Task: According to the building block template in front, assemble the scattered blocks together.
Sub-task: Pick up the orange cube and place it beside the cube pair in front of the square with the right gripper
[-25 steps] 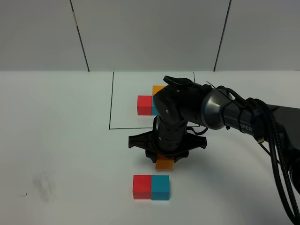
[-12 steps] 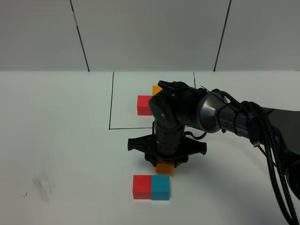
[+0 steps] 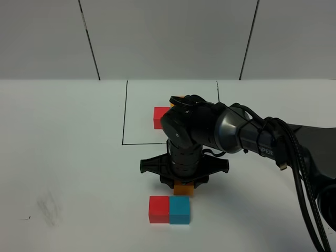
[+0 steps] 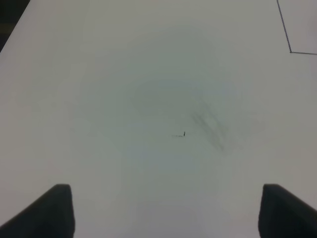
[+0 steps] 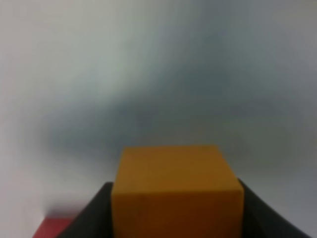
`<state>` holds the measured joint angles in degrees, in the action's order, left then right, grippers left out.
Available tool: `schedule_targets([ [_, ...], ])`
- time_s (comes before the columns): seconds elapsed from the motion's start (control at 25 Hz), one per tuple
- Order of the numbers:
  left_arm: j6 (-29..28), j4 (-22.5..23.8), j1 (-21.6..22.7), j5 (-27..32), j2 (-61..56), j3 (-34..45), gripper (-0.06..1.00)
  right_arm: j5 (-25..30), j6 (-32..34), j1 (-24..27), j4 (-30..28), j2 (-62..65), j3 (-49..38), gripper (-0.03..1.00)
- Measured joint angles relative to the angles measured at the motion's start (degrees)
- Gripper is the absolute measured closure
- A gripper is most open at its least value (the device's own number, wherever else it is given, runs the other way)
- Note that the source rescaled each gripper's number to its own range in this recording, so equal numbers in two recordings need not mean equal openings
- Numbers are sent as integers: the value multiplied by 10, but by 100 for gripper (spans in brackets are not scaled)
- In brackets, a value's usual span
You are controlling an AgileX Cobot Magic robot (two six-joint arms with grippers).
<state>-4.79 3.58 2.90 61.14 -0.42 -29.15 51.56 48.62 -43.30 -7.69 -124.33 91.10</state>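
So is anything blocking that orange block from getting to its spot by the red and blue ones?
Nothing visible does. The right end effector holds the orange block just behind the blue block, which sits beside the red block. Only bare table shows around them.

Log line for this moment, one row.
right pincer: shut on orange block | beside red-blue pair | left pincer: open, idle

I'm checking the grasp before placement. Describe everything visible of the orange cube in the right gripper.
The orange matte cube is plain, with sharp edges and no markings. It sits level between the right gripper's dark fingers, which press its two sides. From the high view only its lower part shows, just behind the joined red and blue cubes; contact with them is unclear.
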Motion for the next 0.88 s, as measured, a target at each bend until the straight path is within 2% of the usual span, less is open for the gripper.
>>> schedule_targets([
  [0.88,0,0,0,0,0,0,-4,-2,5,-4,-1,-26,0,73],
])
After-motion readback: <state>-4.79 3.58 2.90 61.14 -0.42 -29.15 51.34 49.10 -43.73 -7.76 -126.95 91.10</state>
